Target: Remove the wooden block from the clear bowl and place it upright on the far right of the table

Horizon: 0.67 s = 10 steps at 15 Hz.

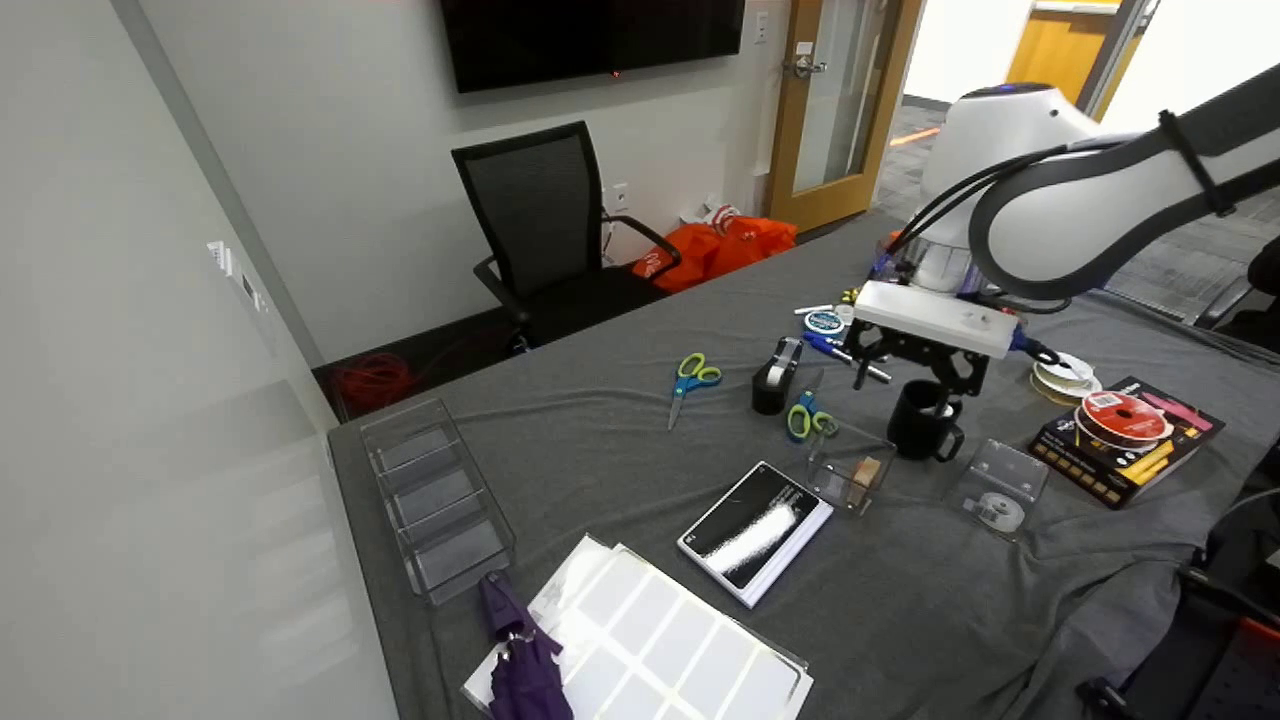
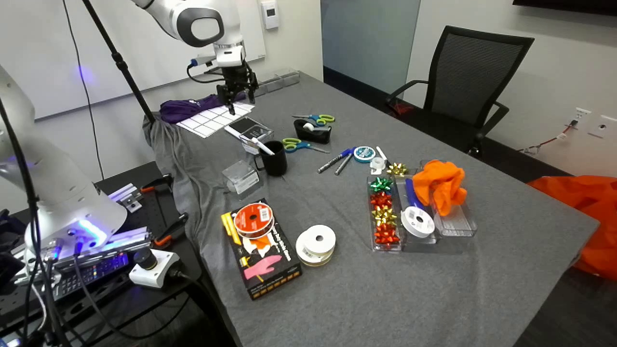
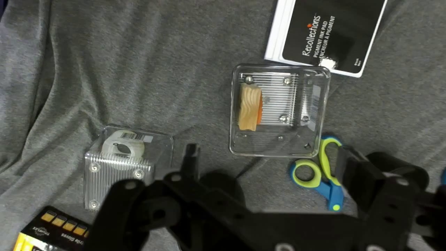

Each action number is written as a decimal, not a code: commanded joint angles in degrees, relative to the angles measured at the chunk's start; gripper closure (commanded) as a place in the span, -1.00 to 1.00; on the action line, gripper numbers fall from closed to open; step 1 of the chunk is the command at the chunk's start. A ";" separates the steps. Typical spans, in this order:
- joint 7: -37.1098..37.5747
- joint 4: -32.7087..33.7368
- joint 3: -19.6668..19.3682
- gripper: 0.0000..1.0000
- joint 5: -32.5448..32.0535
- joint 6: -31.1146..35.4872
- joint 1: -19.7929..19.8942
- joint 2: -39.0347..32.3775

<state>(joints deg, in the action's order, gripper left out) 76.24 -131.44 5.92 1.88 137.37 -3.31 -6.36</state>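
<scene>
The wooden block lies inside the clear bowl, a square see-through container, against its left wall in the wrist view. The block also shows in the clear bowl in an exterior view. In an exterior view the bowl is partly behind the mug, and I cannot make out the block there. My gripper is open and empty, with its fingers wide apart, above the table near the bowl. It shows in both exterior views. The table has a dark grey cloth.
A black mug with a white marker stands close beside the bowl. A black ink pad touches or nearly touches it, and scissors lie beside it. A clear box with tape, a glove box and ribbon spools are nearby.
</scene>
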 commanded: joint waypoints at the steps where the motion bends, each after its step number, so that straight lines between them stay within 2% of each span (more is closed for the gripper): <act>1: 4.74 3.91 -1.52 -1.00 -1.38 -0.08 -2.11 -6.21; 8: 8.21 9.38 -3.74 -1.00 -0.62 -0.84 -4.25 -13.18; 9: 8.43 9.93 -4.05 -0.87 -0.66 -0.80 -4.48 -13.90; 10: 8.69 10.48 -4.35 -0.55 -0.78 -0.69 -4.74 -14.61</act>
<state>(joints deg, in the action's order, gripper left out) 83.83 -123.60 3.05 1.42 137.28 -6.66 -18.38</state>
